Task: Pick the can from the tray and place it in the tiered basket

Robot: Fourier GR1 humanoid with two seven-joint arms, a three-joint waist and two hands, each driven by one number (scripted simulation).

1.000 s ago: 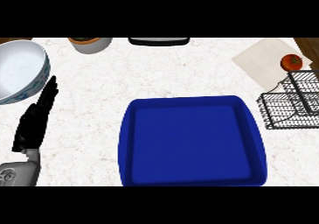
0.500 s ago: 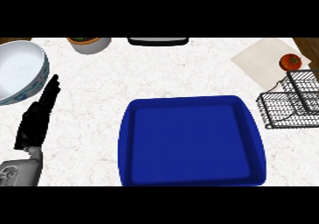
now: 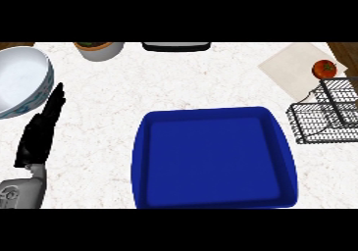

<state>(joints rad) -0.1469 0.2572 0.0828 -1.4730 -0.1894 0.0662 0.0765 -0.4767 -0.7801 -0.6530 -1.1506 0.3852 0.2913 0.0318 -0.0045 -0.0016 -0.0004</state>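
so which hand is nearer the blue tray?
Left. The left hand lies open on the counter, apart from the blue tray on its left side. The right hand is out of view.

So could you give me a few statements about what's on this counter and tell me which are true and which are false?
1. The blue tray has a can in it. False: no can shows in the tray.
2. The wire basket stands to the right of the tray. True.
3. The robot's left hand is curled round something. False: its fingers are straight and hold nothing.
4. A tomato lies on the cutting board. True.
5. The large bowl sits at the counter's right edge. False: it is at the left.
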